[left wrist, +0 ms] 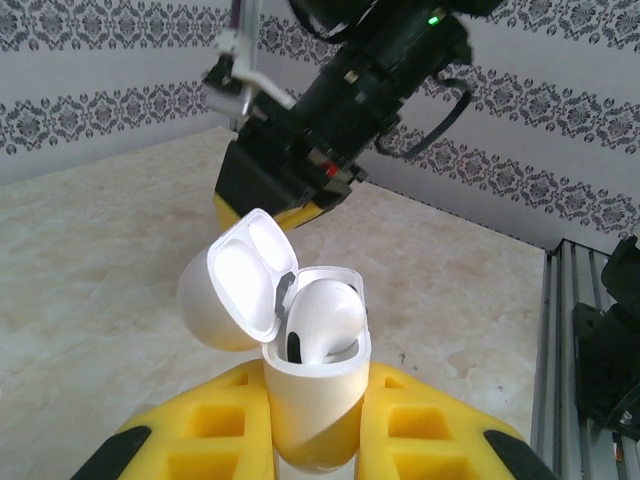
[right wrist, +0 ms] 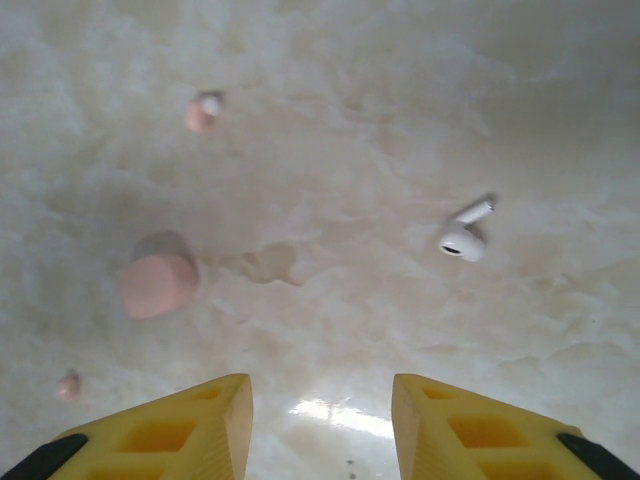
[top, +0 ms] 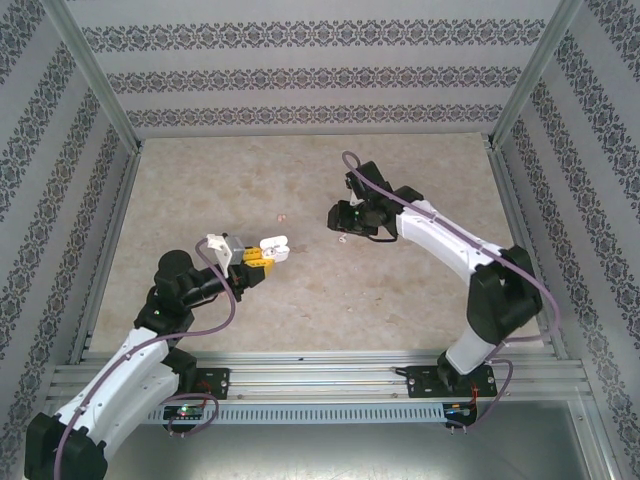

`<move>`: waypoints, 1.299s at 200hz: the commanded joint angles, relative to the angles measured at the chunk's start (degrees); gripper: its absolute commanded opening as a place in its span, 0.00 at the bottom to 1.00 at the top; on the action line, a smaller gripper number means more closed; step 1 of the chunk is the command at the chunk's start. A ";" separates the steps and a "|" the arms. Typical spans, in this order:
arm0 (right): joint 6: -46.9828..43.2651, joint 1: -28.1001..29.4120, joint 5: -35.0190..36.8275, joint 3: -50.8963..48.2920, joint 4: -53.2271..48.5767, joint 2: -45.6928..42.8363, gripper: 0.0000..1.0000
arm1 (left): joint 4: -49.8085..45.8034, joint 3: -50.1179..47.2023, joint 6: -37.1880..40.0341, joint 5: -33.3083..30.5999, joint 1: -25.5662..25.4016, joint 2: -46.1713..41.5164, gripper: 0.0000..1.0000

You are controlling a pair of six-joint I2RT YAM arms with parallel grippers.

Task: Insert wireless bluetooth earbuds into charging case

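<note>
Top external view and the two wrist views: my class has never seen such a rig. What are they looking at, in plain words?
Two robot arms stand at a table. One picture looks down from above; the others come from cameras on each wrist. The left claw grips an open white charging case with one white earbud seated inside. The right claw hangs open over the table, where a loose white earbud, a pink case and two pink buds lie.

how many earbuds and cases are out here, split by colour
white earbuds: 2
pink earbuds: 2
white case: 1
pink case: 1
total: 6
</note>
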 commanded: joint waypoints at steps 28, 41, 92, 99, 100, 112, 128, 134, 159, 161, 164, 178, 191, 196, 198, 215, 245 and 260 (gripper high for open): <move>-2.44 -3.40 -3.93 5.71 -1.81 9.64 0.41 | 5.54 0.38 -0.49 -2.63 -2.63 3.50 0.00; -2.70 -3.80 -4.43 6.59 -1.87 11.85 0.41 | 6.33 0.30 -0.49 -4.14 -3.81 4.76 0.00; -5.27 -5.21 -5.38 11.49 -3.98 18.95 0.41 | 10.20 0.90 0.21 -8.74 -7.45 10.87 0.00; -5.86 -5.34 -5.21 12.12 -4.34 19.57 0.41 | 10.77 1.27 0.30 -8.90 -7.66 11.90 0.00; -6.02 -5.39 -5.19 12.21 -4.35 19.66 0.41 | 10.79 1.31 0.30 -8.92 -7.68 12.07 0.00; -7.30 -5.64 -4.89 13.20 -4.70 20.62 0.40 | 11.54 1.90 0.29 -8.98 -8.02 13.87 0.00; -9.90 -5.91 -5.54 14.77 -5.29 21.94 0.40 | 12.76 2.40 0.23 -8.92 -8.24 15.87 0.00; -11.00 -5.94 -6.13 15.55 -5.43 22.55 0.40 | 13.29 2.49 0.17 -8.88 -8.36 16.54 0.00; -14.86 -6.11 -7.85 20.83 -9.21 26.26 0.40 | 15.07 2.58 -0.38 -9.26 -8.48 17.93 0.00; -15.09 -6.13 -7.88 21.28 -9.46 26.60 0.40 | 15.11 2.58 -0.40 -9.29 -8.48 17.94 0.00; -15.46 -6.13 -8.04 21.90 -10.18 27.13 0.40 | 15.16 2.58 -0.40 -9.36 -8.48 17.95 0.00; -16.76 -6.13 -8.38 23.72 -11.41 28.64 0.41 | 15.26 2.40 -0.34 -9.95 -8.70 17.87 0.00; -17.77 -6.22 -8.15 24.60 -11.60 29.85 0.41 | 15.06 2.14 -0.24 -10.46 -8.79 17.18 0.00; -18.16 -6.31 -8.07 25.11 -11.76 30.36 0.41 | 14.92 2.14 -0.25 -10.53 -8.75 16.78 0.00; -18.28 -6.38 -8.11 25.34 -11.92 30.55 0.41 | 14.83 2.07 -0.23 -10.66 -8.81 16.65 0.00; -19.91 -6.79 -8.33 27.97 -14.07 32.70 0.41 | 13.64 1.92 0.02 -10.97 -8.92 15.16 0.00; -21.29 -7.60 -10.48 29.75 -17.19 35.06 0.39 | 10.93 1.62 0.65 -11.80 -9.10 12.14 0.00; -21.33 -7.84 -11.10 28.18 -17.36 35.06 0.38 | 10.41 0.97 0.82 -12.47 -9.19 10.68 0.00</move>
